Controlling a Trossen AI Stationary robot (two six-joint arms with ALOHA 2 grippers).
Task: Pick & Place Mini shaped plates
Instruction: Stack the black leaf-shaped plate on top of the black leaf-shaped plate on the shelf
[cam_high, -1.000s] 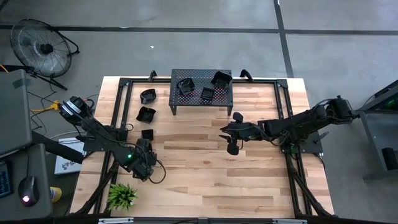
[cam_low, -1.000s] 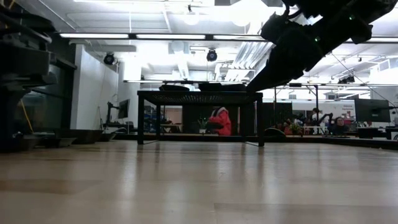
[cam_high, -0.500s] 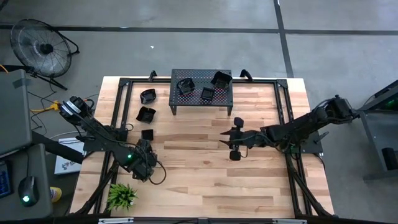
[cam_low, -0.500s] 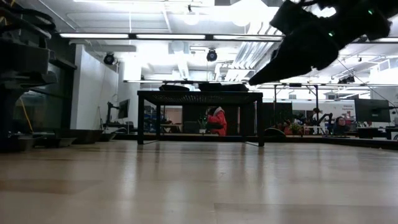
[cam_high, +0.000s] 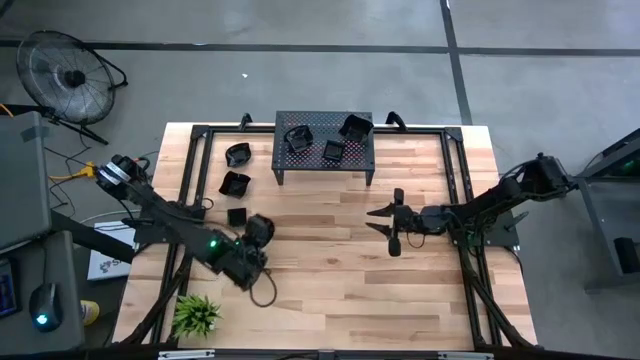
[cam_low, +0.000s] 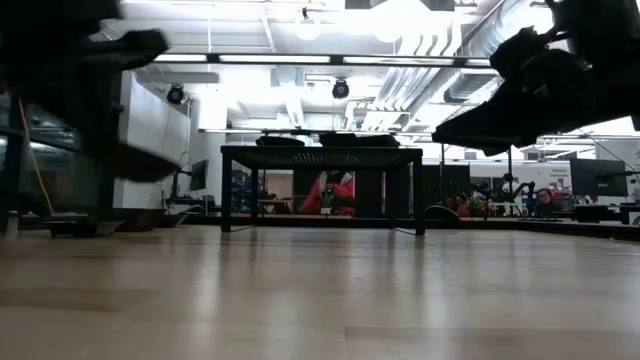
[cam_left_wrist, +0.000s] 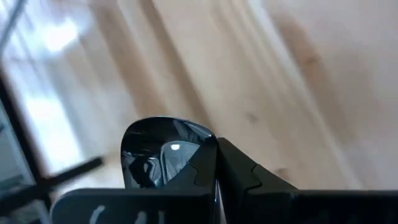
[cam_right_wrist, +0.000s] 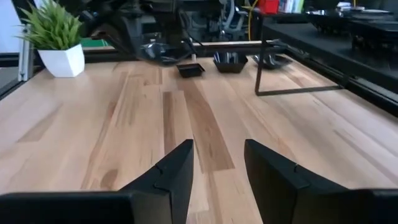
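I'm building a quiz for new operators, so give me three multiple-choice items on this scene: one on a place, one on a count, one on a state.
1. Where is the green plant? A) on the floor B) on a corner of the table C) in a gripper
2. How many mini plates lie on the stand? A) one B) three C) six
3. The right gripper is: A) open, empty B) shut on a plate C) out of view

Key: 1 B, its pot sits at the wooden corner; 2 B, three dishes show on top; 3 A, its fingers stand apart over bare wood.
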